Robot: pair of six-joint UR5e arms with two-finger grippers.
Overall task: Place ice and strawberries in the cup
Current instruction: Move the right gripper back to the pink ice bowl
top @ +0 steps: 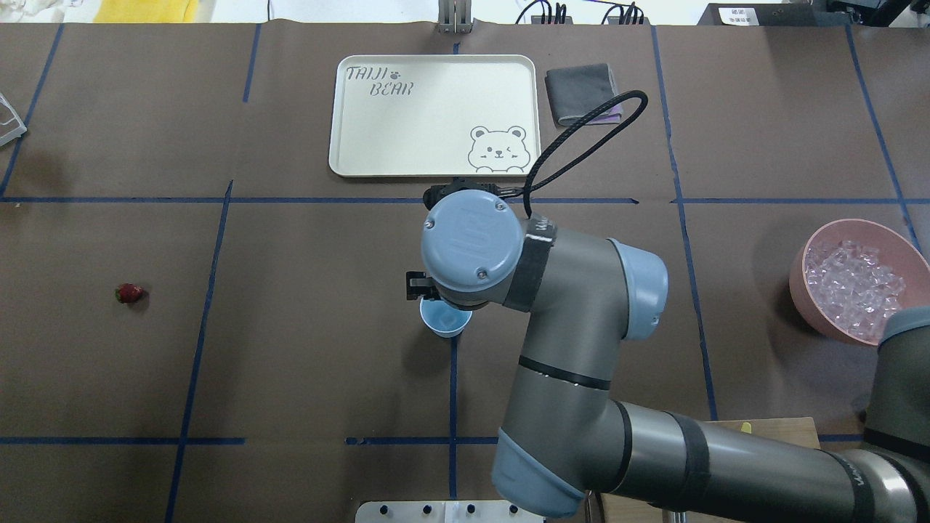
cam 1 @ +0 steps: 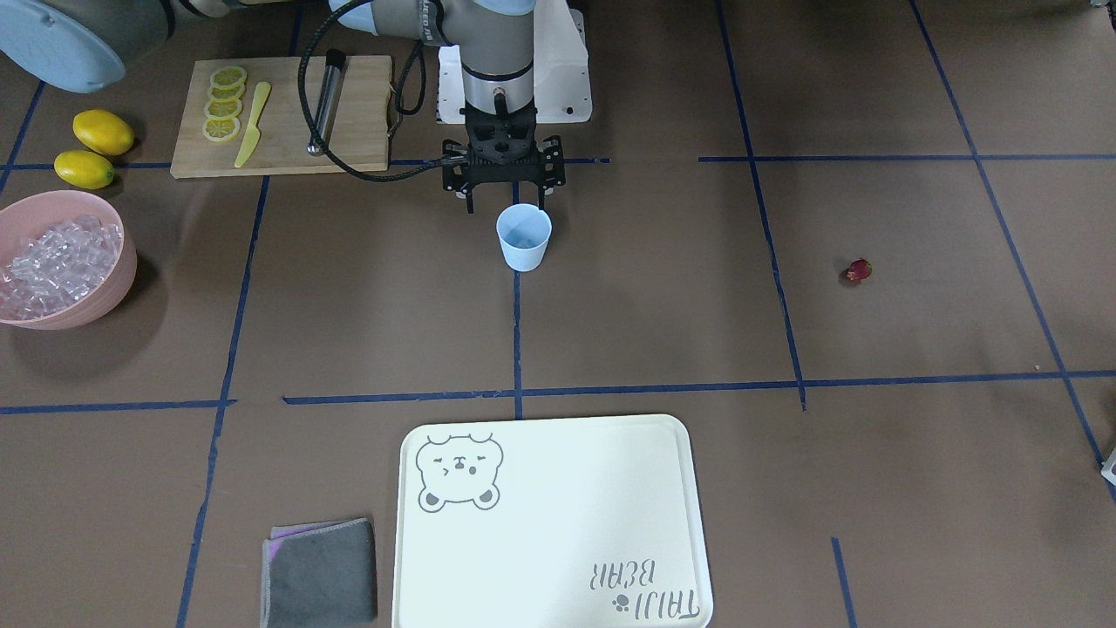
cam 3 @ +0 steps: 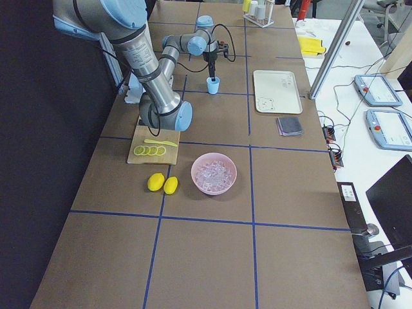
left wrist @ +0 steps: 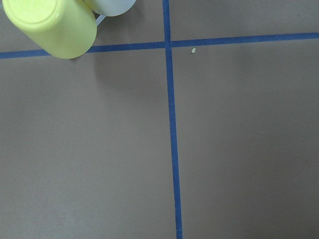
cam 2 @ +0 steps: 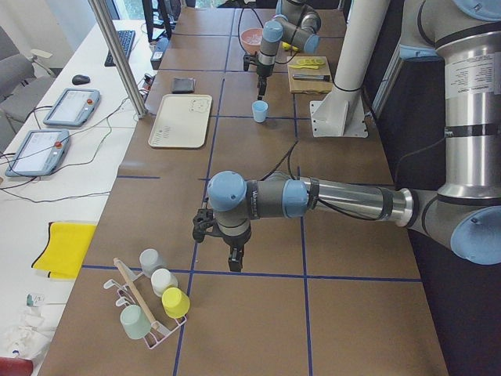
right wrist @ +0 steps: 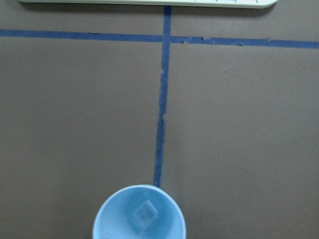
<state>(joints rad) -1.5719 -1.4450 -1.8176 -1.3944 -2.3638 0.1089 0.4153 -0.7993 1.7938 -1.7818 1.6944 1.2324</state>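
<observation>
The light-blue cup stands upright at the table's middle, with one clear ice cube inside it. My right gripper hangs just above the cup's robot-side rim, open and empty. In the overhead view the wrist hides part of the cup. More ice fills the pink bowl. The small red strawberry lies alone on the table on my left side, and also shows in the overhead view. My left gripper points down over bare table near the left end; I cannot tell whether it is open or shut.
A cutting board holds lemon slices, a yellow knife and a dark rod. Two lemons lie beside the bowl. A cream tray and grey cloth sit at the far edge. A rack of cups stands near my left gripper.
</observation>
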